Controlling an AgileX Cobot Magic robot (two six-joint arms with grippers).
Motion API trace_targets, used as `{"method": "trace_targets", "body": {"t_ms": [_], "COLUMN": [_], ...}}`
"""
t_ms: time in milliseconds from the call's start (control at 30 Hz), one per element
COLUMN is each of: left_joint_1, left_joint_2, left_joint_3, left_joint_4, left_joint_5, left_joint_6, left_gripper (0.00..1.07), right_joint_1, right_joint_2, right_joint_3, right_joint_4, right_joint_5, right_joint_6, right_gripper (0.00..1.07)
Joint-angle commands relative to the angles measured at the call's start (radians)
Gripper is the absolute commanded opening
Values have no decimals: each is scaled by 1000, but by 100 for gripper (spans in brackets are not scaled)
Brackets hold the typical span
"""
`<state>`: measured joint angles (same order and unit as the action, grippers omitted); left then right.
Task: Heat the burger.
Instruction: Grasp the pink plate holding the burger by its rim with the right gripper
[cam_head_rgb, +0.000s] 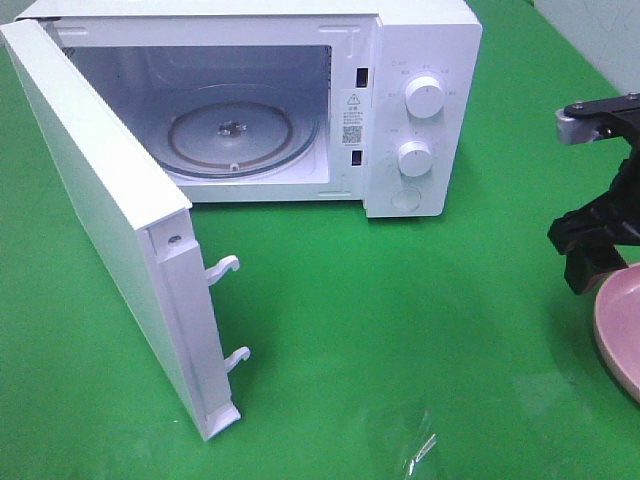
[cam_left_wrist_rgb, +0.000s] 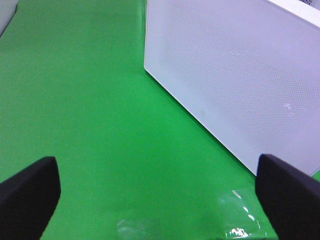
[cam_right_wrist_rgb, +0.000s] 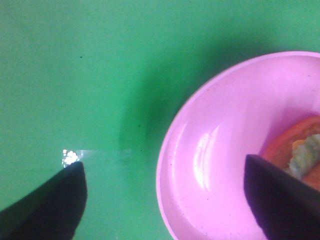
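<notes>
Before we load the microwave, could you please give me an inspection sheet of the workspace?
Surface: green cloth, flat.
Job's things: burger on the pink plate, at the right edge; microwave with door open, nothing on its turntable.
Clutter: clear tape patch on the cloth.
Tools: left tool open, above the cloth near the door; right tool open, over the plate's rim, holding nothing.
Cables: nothing seen.
Surroundings: pale wall, back right.

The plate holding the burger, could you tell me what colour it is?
The plate is pink, clearest in the right wrist view.
</notes>
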<state>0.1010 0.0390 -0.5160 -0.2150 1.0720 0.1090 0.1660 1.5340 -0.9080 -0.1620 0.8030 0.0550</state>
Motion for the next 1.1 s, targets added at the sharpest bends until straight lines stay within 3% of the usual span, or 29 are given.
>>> {"method": "trace_targets", "body": {"t_ms": [33,267,767,1100], "left_joint_1": [-1,-1,-1,-1], "left_joint_2": [0,0,0,0], "left_joint_3": [1,1,1,1], "left_joint_4": [-10,-10,-10,-10], "left_joint_5": [-4,-4,-4,-4], "left_joint_6": [2,2,2,2], "left_gripper": [98,98,98,98], "right_joint_1": [-29,-85,-122,-142], "right_joint_2": [-3,13,187,203], "right_joint_3": [-6,-6,-6,6], "right_joint_4": [2,16,44,51], "right_joint_5": [0,-28,-66,-123], "right_joint_6": [-8,-4,-5,-5], "right_gripper": [95,94,87,84]}}
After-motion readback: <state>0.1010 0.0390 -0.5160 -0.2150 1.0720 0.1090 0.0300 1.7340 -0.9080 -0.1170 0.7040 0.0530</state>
